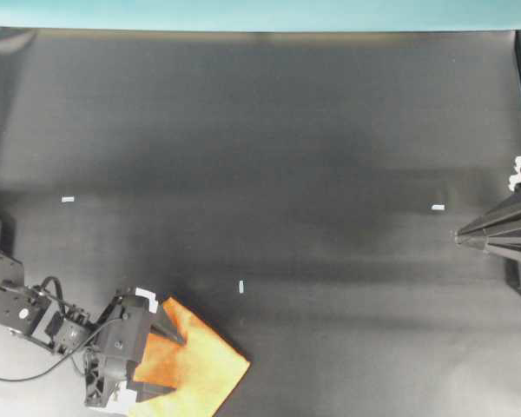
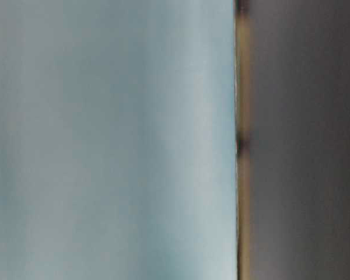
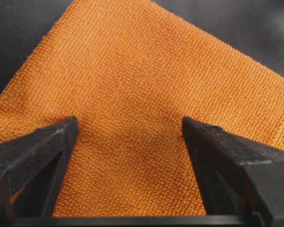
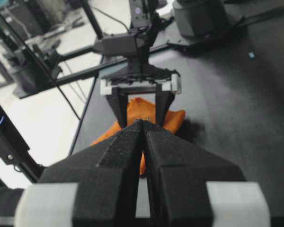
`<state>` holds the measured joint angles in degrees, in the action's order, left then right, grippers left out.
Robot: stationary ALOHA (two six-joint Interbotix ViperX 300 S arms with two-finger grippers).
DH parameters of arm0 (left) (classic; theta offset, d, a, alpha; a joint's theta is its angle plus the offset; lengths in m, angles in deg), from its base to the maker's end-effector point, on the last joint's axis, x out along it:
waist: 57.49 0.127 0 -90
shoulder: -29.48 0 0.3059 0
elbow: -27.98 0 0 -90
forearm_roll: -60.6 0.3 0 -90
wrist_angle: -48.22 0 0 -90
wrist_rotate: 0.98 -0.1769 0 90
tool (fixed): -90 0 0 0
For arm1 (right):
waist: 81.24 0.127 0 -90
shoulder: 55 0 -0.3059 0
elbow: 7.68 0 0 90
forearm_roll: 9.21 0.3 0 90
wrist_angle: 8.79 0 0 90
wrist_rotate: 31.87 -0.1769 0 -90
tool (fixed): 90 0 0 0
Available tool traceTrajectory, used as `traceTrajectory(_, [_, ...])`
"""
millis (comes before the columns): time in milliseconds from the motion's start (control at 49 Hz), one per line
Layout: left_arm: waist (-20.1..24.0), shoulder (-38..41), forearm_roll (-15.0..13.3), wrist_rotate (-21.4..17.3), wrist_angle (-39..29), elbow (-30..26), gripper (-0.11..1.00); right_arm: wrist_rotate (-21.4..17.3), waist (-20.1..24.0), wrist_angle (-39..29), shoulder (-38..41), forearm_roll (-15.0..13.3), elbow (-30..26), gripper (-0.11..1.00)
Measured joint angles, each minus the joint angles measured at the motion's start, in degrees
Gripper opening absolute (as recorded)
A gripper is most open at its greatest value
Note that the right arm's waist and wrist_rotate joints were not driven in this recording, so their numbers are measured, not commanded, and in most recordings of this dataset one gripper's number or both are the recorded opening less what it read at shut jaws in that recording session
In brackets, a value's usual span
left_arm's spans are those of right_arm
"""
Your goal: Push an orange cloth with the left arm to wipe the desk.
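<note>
Closest to the left wrist camera, two black fingers (image 3: 35,156) of the left gripper (image 3: 130,137) stand well apart, their tips pressed down on the orange cloth (image 3: 142,85), which fills most of that view with its woven texture; nothing is held between the fingers, and the dark desk (image 3: 19,28) shows past the cloth's corners. In the overhead view the left arm (image 1: 43,317) reaches in from the lower left, and its gripper (image 1: 161,343) sits on the near edge of the cloth (image 1: 200,360), which lies flat as a tilted square at the bottom left of the desk (image 1: 260,156), partly cut off by the lower frame edge. Three small white tape marks (image 1: 68,199) dot the black surface, and a teal strip (image 1: 260,13) runs along the far edge. The right gripper (image 1: 458,236) rests at the right side, well apart from the cloth. The table-level view is a blur of pale blue-grey and dark tones, and nothing can be made out in it. In the right wrist view, the right gripper (image 4: 143,124) has its black fingers closed together with nothing between them; beyond them the left gripper (image 4: 141,111) stands spread wide on the cloth (image 4: 173,118).
</note>
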<state>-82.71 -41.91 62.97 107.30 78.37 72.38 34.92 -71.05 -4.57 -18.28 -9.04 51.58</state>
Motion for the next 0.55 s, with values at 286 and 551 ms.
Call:
traceTrajectory(286, [0.09, 0.00, -0.09, 0.00, 0.00, 0.00, 0.86, 0.00, 0.00, 0.09, 0.00, 0.00, 0.00, 0.00])
traceTrajectory(551, [1.67, -3.60, 0.00, -2.72, -0.09, 0.18, 0.86, 0.00, 0.00, 0.00, 0.09, 0.00, 0.00, 0.00])
